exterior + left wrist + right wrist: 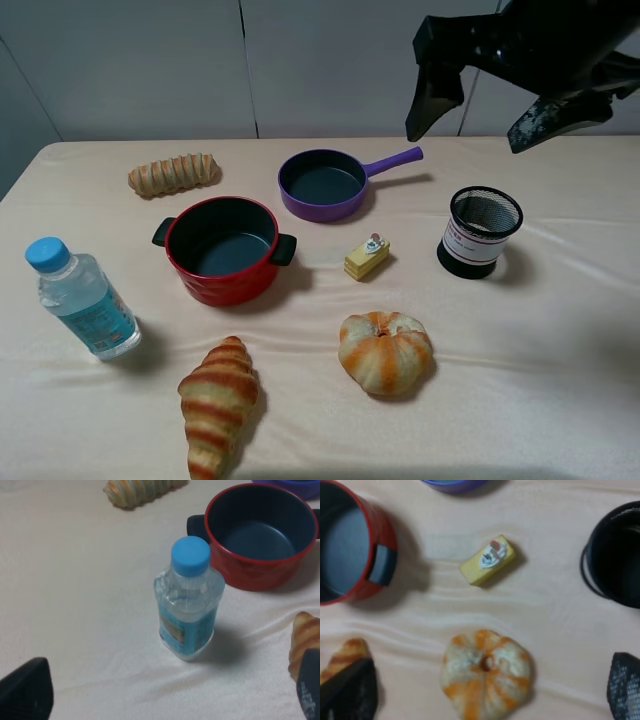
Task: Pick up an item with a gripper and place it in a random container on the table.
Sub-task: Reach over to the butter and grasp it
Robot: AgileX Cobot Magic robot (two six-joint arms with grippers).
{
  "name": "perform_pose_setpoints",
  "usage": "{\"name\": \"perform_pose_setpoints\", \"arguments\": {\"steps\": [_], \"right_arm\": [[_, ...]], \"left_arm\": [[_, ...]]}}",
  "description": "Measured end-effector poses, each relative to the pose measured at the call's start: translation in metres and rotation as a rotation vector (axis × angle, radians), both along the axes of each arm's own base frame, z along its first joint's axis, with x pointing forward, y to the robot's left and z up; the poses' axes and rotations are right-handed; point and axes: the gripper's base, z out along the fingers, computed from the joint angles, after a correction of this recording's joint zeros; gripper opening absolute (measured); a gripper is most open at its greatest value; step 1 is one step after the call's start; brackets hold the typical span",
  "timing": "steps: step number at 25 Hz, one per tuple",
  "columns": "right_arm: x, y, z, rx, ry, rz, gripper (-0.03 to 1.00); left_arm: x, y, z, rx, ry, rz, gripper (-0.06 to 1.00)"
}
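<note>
The small yellow cake slice (367, 257) lies on the peach cloth table (560, 340), between the red pot and the black wire-mesh cup (480, 232). It also shows in the right wrist view (487, 560), with the cup's rim (615, 555) beside it. My right gripper (485, 112) is open and empty, high above the table's back right; its fingertips (350, 692) frame the round bun in the right wrist view. My left gripper (167, 700) is open and empty, above the table near the water bottle (189, 605); it is out of the high view.
A red two-handled pot (222, 248) stands left of centre, with a purple long-handled pan (325, 183) behind it. A long striped bread (174, 174) lies at the back left and the bottle (85, 300) stands at the left. A croissant (217, 400) and a round orange-striped bun (385, 352) lie in front.
</note>
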Motion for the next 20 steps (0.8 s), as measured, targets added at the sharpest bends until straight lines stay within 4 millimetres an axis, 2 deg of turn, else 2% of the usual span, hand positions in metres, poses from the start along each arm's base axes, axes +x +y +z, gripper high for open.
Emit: {"name": "perform_pose_setpoints", "arguments": {"steps": [12,20], "right_arm": [[0.028,0.019,-0.035,0.002,0.093,-0.095,0.69],[0.044,0.029,-0.073,-0.039,0.198,-0.184,0.69]], "left_arm": [[0.0,0.0,0.0,0.0,0.0,0.0,0.99],[0.0,0.0,0.0,0.0,0.0,0.0,0.99]]}}
